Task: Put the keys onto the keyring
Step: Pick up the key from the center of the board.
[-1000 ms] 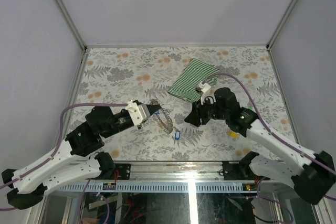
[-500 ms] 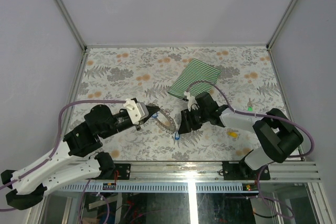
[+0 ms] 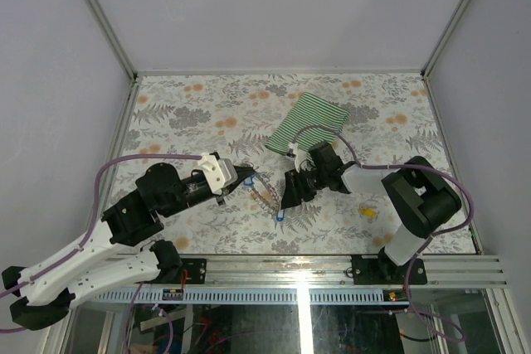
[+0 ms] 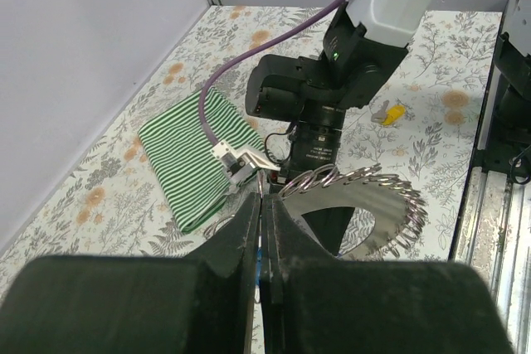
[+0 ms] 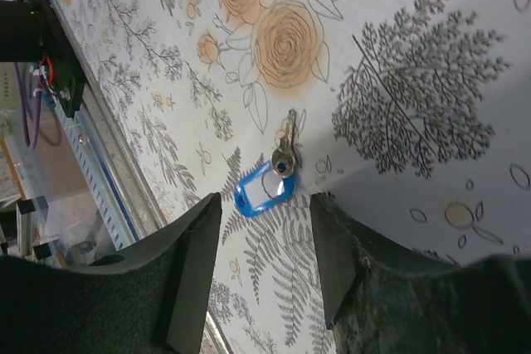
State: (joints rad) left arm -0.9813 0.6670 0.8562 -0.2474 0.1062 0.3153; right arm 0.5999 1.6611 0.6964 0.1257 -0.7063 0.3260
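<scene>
Now, left gripper [image 4: 263, 198]: pinched shut on one end of the keyring [image 4: 397, 196], holding the coil raised and arced forward, probably to keep it steady for threading.
Right gripper [image 5: 265, 217]: fingers spread, hovering astride the blue key [image 5: 261, 191] without touching it; likely lined up to close on it.
Blue key: flat on the table [image 3: 182, 113], metal loop pointing away from the tag, just beside the keyring's far end.
Yellow key [image 3: 367, 212]: lying apart, nearer the right arm's base, untouched.
Striped cloth [image 3: 309, 122]: further back, clear of the work.
Step in hand: judged as grasping the blue key before threading.
</scene>
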